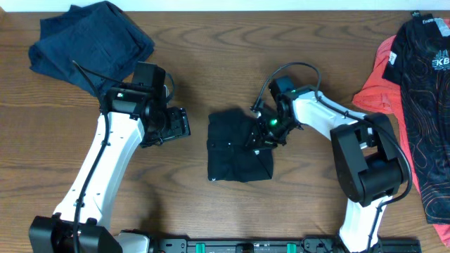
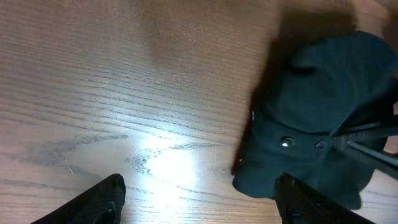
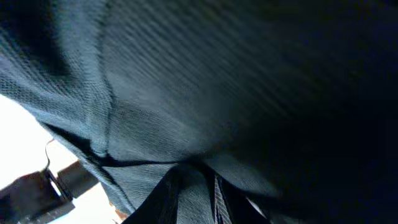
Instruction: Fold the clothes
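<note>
At the far left of the worktop, the navy garment lies flat in a neat, squared fold. The left fingers hover just left of centre, spread wide and holding nothing, with bare wood beneath them.

In the middle, the black garment is already down to a compact rectangle, so this piece looks close to finished. The right fingers sit on its upper right part, drawn close together. Creases in the cloth run toward them, so they appear to pinch a fold of it.

At the right edge, the coral-pink garment and the black shirt with red lines lie unfolded and overlapping. By my reckoning, about half of the pile is yet to be folded.
</note>
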You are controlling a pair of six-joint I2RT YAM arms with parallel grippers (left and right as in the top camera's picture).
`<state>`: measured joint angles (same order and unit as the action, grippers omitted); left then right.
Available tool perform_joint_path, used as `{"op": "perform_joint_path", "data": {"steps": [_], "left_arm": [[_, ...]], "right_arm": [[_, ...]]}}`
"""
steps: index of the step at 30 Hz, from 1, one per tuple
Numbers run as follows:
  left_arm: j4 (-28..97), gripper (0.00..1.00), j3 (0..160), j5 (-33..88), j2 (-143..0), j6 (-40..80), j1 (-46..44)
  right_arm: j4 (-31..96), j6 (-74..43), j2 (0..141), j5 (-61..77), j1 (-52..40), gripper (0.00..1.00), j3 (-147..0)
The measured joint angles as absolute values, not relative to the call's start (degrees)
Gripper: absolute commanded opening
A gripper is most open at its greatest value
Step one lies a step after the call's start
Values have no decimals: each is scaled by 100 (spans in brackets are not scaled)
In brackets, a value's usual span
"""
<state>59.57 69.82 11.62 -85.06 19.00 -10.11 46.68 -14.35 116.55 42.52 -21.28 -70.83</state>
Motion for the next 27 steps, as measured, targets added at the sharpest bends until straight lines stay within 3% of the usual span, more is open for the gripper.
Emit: {"op": "perform_joint_path", "data": {"steps": [4,12,15,27], "left_arm": [[5922,79,6982,1162,-8506,1815,-1011],[5408,79,6812,1387,-8508,1664,-1011],[4984,79,6552,1800,-8508,1490,-1011],[3120,79,5216,3328,-8801,1044,-794]], "right_arm": [[5127,-1614,11515,3726,-1957,27,-7105],[5787,-1774,9981,2644,-1855,63,-7249],[5874,-1774,9277,2488,-1855,70,-7393],[6670,-1544,8320,2331,-1855,67,-7430]]}}
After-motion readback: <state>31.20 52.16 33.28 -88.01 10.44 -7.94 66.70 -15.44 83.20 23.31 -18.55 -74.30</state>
